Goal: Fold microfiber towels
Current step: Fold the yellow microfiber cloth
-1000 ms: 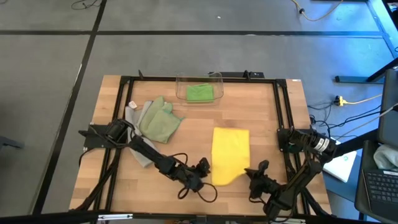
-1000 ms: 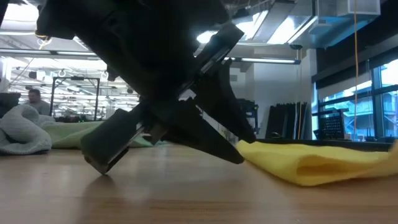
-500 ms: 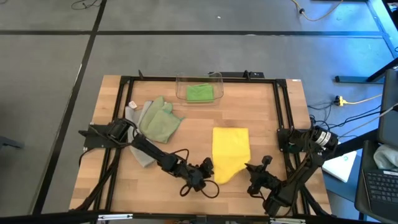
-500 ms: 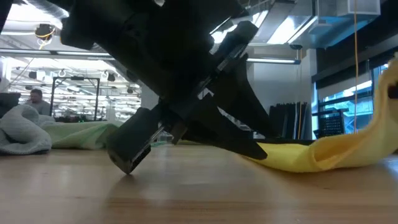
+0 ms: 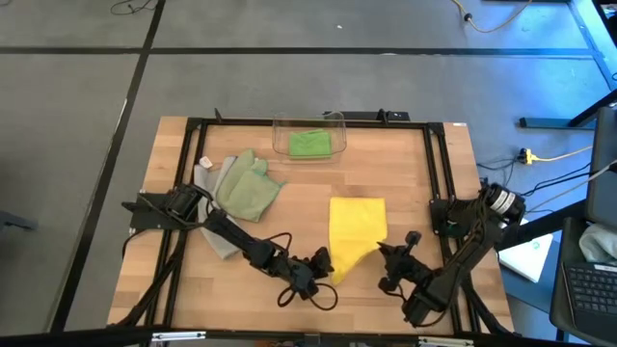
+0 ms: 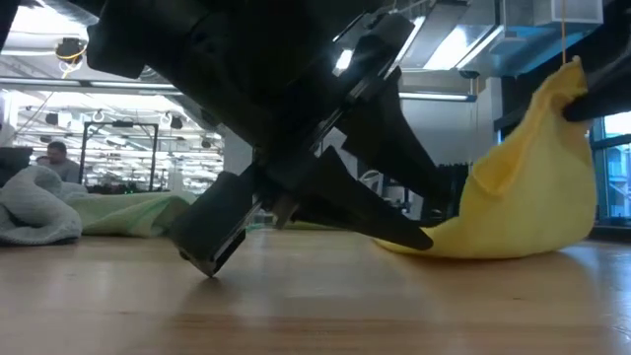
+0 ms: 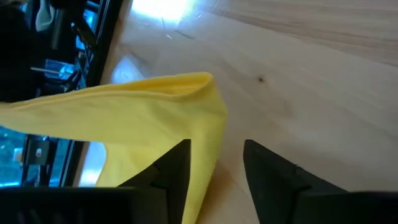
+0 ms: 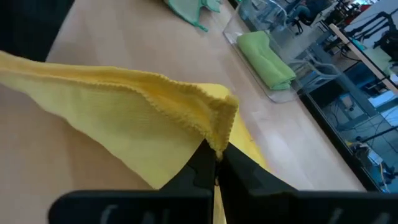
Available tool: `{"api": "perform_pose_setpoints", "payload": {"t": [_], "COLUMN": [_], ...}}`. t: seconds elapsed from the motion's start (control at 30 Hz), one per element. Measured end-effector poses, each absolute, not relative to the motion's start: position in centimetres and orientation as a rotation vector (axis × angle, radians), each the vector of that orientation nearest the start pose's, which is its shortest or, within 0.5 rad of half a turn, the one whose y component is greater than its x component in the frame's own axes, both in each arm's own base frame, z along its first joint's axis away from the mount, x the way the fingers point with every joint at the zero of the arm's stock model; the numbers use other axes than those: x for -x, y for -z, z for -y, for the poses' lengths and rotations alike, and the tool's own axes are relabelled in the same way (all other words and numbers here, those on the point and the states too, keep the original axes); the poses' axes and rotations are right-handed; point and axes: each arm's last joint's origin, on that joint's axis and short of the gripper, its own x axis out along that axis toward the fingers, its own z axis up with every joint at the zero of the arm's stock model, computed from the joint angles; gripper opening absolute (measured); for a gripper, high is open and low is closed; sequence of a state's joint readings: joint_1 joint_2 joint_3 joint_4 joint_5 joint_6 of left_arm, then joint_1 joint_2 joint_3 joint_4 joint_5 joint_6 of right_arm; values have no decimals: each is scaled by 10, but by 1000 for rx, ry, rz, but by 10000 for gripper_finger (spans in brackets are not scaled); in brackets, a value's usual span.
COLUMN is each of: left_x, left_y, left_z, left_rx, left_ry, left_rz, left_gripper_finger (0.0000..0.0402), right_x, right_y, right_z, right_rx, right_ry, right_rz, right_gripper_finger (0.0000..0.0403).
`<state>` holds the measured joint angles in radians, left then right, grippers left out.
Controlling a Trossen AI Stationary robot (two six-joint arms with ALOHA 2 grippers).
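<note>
I see the worktop [image 5: 405,183] framed by dark rails, with both arms reaching in from its left and right sides. The yellow towel [image 5: 357,231] lies on the right half, already folded to a broad panel, and its near right corner has risen off the wood in the last second: a moment ago that end lay flat, now it stands up like a sail in the low view. My right pincer [image 8: 214,163] is pinched shut on that corner's hem and carries it. My left pincer [image 7: 216,167] sits low at the towel's near left corner, its fingers parted with the cloth edge against one of them, and they have widened a little; I judge it has not gripped yet and is about to. That suggests the next fold, near end over far end, is starting. The sage and grey towels [image 5: 241,185] lie heaped at the left. The bright green towel [image 5: 309,144] rests folded in the clear bin [image 5: 336,121] at the far edge.
</note>
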<state>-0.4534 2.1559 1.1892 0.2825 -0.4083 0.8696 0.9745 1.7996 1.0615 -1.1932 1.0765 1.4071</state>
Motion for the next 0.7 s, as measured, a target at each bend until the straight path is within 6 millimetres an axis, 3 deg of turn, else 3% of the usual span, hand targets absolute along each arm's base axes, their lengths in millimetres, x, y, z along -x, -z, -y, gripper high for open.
{"api": "perform_pose_setpoints", "payload": {"t": [0.33, 0.7], "left_x": [-397, -399], "left_y": [-101, -103], "left_z": [175, 178], "left_rx": [-852, -739], "left_ry": [206, 179], "left_rz": [-496, -447], "left_gripper_finger": [176, 177], "right_x": [-176, -180], "right_y": [-169, -170], "right_z": [-207, -201], "right_rx": [346, 359], "right_ry": [634, 660], "right_rz": [-635, -647], "right_gripper_finger": [11, 11]}}
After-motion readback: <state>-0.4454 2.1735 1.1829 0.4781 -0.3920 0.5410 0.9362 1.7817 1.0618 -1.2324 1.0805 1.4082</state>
